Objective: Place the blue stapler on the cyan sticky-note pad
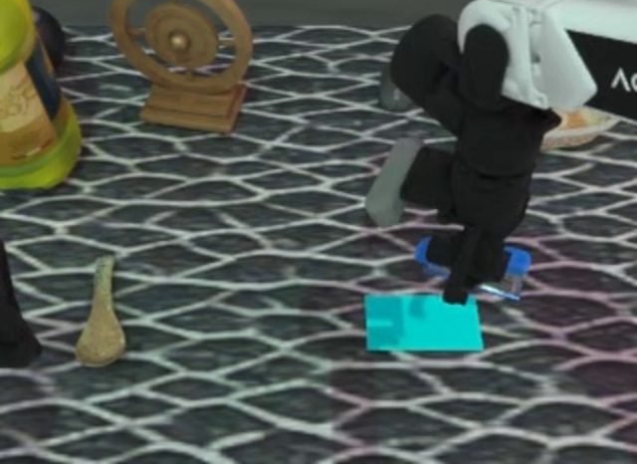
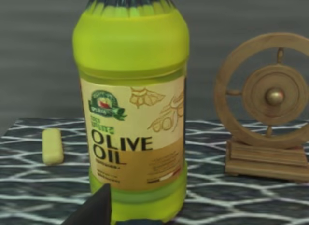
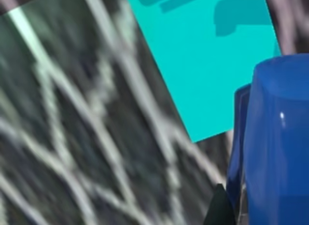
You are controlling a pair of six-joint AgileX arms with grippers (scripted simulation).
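The blue stapler (image 1: 515,264) hangs just behind the far right corner of the cyan sticky-note pad (image 1: 424,323), which lies flat on the patterned table. My right gripper (image 1: 464,277) reaches down from the upper right and is shut on the stapler, hiding its middle. In the right wrist view the stapler (image 3: 277,147) fills one side, with a dark fingertip (image 3: 219,210) pressed against it and the cyan pad (image 3: 207,65) beyond, crossed by shadows. My left gripper (image 1: 12,330) stays parked at the table's left edge, open.
An olive oil bottle (image 1: 25,96) and a wooden wheel ornament (image 1: 184,51) stand at the back left. A tan spoon (image 1: 101,320) lies at the left front. A grey block (image 1: 393,182) sits behind the stapler. The left wrist view faces the bottle (image 2: 133,104).
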